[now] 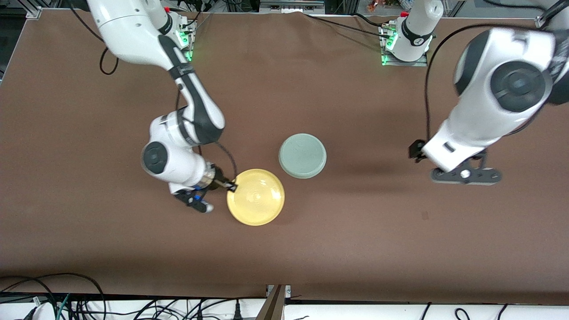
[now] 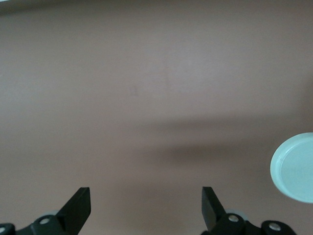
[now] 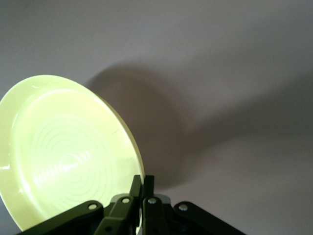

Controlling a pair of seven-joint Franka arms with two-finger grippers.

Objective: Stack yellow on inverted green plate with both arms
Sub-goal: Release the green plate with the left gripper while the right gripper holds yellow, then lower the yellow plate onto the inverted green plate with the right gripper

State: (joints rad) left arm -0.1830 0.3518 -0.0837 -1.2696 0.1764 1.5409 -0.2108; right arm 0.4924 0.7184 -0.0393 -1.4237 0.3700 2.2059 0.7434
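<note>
Right pincer (image 1: 231, 186) clamps yellow (image 1: 256, 197) by rim, lifted, tilted off worktop (image 1: 355, 231). Green plate (image 1: 302, 156) lies inverted just beside. Left pincer (image 2: 145, 208) wide, empty, moves over bare worktop. Carry step; next: level yellow above green, lower centred.

Near the middle of the front view: green plate (image 1: 302, 156), flat on the table (image 1: 355, 249), bottom side up. Just below it and a bit toward the right arm's end: yellow plate (image 1: 256, 197), close by but not touching. Pinched at its rim by the right gripper (image 1: 231, 186), in the lower middle. Over bare table in the frame's right half: left gripper (image 1: 465, 174), fingers spread wide, well apart from both plates.
</note>
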